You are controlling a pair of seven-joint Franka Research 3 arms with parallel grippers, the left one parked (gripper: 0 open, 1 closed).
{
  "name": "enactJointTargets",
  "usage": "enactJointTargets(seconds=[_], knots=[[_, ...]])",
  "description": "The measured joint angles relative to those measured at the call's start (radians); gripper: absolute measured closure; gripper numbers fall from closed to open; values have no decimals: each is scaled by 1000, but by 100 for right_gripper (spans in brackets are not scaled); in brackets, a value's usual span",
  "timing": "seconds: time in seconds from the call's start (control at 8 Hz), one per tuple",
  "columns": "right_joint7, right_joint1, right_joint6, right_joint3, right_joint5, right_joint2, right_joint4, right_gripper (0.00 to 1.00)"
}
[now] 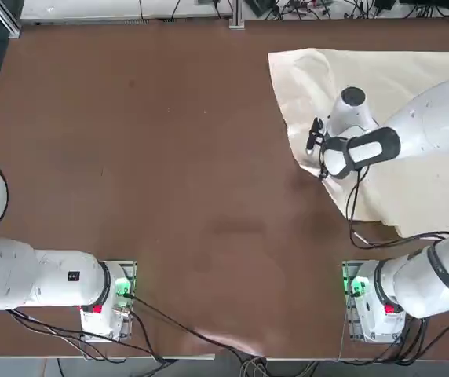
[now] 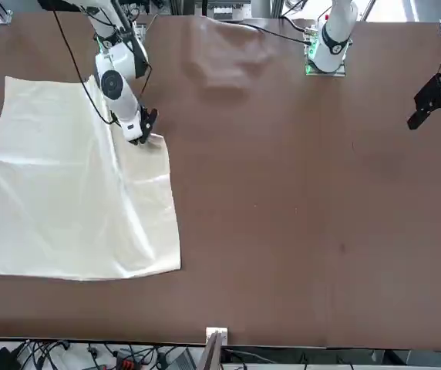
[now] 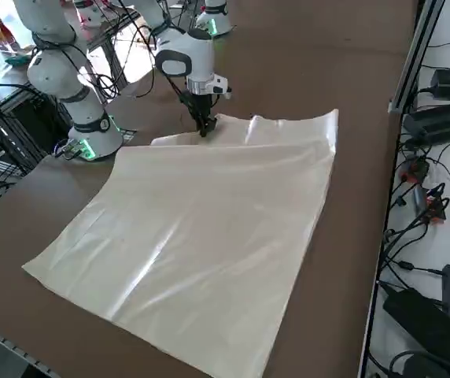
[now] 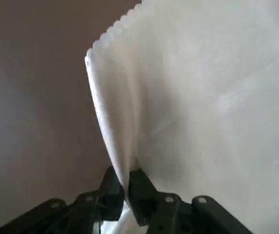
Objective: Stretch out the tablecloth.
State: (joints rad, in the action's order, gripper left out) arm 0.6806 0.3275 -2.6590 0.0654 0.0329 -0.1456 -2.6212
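The right gripper (image 4: 126,192) was clenched on a pinched fold of the tablecloth (image 3: 209,228) at the cloth's inner edge, its black fingers (image 4: 142,192) pressed together with the cream fabric rising from between them. The gripper pointed down at the brown table (image 1: 146,157). The rest of the cloth spread flat away from the gripper toward the robot's right-hand edge of the table, a turned-over flap lying just beside the fingers. On the gripper's other side lay bare tabletop; nothing stood near it.
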Motion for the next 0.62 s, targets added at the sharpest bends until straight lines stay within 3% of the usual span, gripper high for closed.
enactJointTargets(seconds=[0.38, 0.62], knots=[[2, -134, 20, -16, 6, 24, 61, 91], [12, -246, 155, -20, 7, 52, 141, 91]])
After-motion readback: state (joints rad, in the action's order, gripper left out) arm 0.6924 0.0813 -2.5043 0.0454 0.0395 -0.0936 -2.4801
